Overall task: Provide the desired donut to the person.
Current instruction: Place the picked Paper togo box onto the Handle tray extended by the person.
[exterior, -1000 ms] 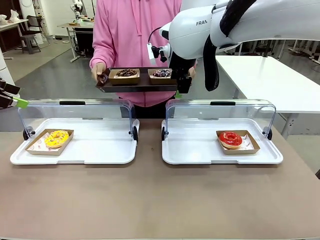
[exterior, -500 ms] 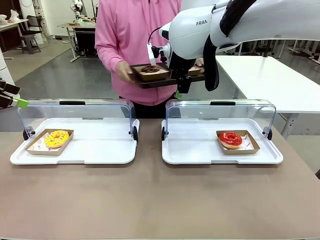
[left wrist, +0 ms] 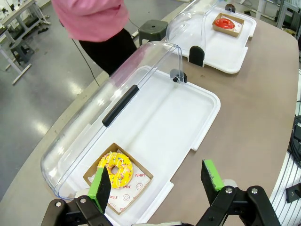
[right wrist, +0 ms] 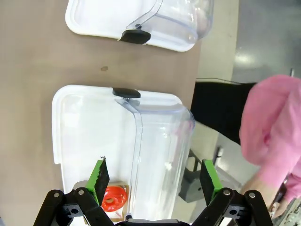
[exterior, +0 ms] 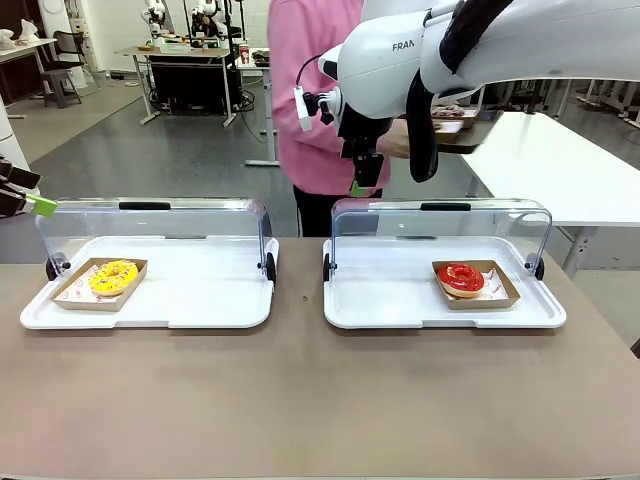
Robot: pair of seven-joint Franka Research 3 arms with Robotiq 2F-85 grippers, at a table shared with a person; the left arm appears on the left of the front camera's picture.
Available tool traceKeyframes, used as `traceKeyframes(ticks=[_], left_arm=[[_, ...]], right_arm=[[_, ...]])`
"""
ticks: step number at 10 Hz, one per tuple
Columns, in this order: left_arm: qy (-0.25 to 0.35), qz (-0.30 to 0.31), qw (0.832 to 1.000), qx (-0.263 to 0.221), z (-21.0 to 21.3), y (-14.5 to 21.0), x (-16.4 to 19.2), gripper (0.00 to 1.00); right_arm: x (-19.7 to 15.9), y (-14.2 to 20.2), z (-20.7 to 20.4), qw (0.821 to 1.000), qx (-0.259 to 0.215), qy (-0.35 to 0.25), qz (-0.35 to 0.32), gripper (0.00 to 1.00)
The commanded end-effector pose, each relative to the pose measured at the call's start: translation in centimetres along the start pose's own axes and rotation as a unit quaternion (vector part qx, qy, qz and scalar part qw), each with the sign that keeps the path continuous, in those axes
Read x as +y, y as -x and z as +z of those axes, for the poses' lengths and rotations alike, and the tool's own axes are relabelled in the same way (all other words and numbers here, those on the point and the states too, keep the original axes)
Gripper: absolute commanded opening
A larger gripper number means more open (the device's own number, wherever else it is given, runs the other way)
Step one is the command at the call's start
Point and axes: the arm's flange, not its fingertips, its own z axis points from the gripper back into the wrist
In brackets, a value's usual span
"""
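1. As far as I can judge, delivery looks done or nearly so: the person (exterior: 320, 90) stands at the worktop's far edge, carrying a dark tray (exterior: 462, 122) towards the right.
2. My left gripper (left wrist: 160, 188) and right gripper (right wrist: 153, 181) both have jaws apart, empty.
3. The left case (exterior: 150, 300) holds a yellow donut (exterior: 113, 276); the right case (exterior: 400, 300) holds a red donut (exterior: 461, 278). Both lids are open.
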Motion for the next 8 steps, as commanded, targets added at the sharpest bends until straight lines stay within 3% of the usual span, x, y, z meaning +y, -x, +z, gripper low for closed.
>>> traceKeyframes(ticks=[1,5,7,8], left_arm=[[-0.003,0.004,1.000,0.001,-0.1,0.0,0.0,1.00],[-0.003,0.004,1.000,0.001,-0.1,0.0,0.0,1.00],[-0.003,0.004,1.000,0.001,-0.1,0.0,0.0,1.00],[-0.003,0.004,1.000,0.001,-0.1,0.0,0.0,1.00]], right_arm=[[0.0,3.4,1.3,0.999,-0.010,-0.030,-0.032,1.00],[5.1,18.1,5.3,0.970,-0.159,-0.085,-0.163,1.00],[9.5,22.7,6.1,0.953,-0.211,-0.056,-0.211,1.00],[11.6,24.7,6.0,0.935,-0.237,-0.038,-0.262,1.00]])
